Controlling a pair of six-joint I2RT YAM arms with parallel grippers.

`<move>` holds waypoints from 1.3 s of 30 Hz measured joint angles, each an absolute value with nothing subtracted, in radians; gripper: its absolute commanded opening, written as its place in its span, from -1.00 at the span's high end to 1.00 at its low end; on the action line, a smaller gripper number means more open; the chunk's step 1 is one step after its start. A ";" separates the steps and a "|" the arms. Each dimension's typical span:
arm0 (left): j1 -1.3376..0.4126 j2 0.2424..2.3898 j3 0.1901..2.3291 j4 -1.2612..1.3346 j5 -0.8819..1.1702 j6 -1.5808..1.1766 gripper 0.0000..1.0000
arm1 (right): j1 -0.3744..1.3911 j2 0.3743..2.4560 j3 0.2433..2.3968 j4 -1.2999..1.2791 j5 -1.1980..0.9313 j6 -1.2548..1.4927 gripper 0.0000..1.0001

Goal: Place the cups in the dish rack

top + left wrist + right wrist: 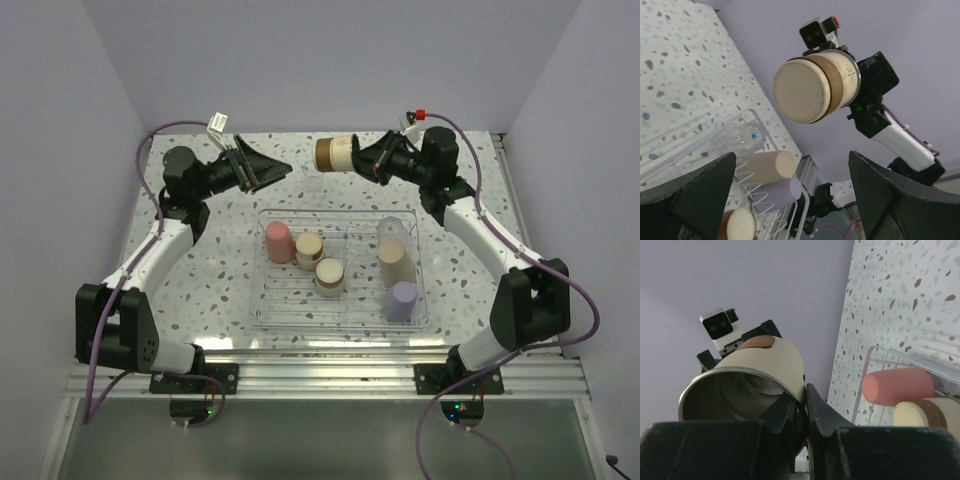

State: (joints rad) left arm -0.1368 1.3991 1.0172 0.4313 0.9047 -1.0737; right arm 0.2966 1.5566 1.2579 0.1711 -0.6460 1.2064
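Note:
My right gripper (366, 158) is shut on the rim of a short steel cup with a tan base (336, 154), one finger inside and one outside (805, 405). It holds the cup (755, 380) sideways in the air behind the dish rack (262, 270). My left gripper (275, 168) is open and empty, facing that cup's base (815, 87) from a short way off. The rack holds a coral-pink cup (279, 241), two steel cups (309, 248) (329, 276), a clear cup (390, 230), a beige cup (396, 264) and a lavender cup (401, 299).
The rack sits mid-table on a speckled top (200, 260). Purple walls close in the back and sides. An aluminium rail (330, 375) runs along the near edge by the arm bases.

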 measured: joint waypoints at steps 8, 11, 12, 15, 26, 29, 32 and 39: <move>-0.250 1.402 0.984 0.709 0.920 -1.263 -0.95 | 0.297 1.441 1.198 0.258 -0.713 1.264 1.00; -0.289 1.406 0.984 0.727 0.910 -1.275 -0.95 | 0.308 1.412 1.196 0.267 -0.730 1.264 1.00; -0.297 1.408 0.984 0.737 0.905 -1.281 -0.95 | 0.314 1.408 1.196 0.267 -0.731 1.264 1.00; -0.311 1.410 0.984 0.767 0.894 -1.302 -0.95 | 0.339 1.406 1.194 0.263 -0.735 1.258 1.00; -0.316 1.410 0.974 0.879 0.872 -1.361 -0.72 | 0.411 1.424 1.182 0.236 -0.752 1.229 1.00; -0.317 1.410 0.966 0.880 0.865 -1.370 -0.13 | 0.427 1.443 1.192 0.221 -0.753 1.214 1.00; -0.316 1.409 0.964 0.882 0.858 -1.368 0.58 | 0.432 1.451 1.199 0.215 -0.755 1.204 1.00; -0.317 1.402 0.962 0.862 0.850 -1.355 1.00 | 0.434 1.455 1.216 0.173 -0.754 1.187 -0.21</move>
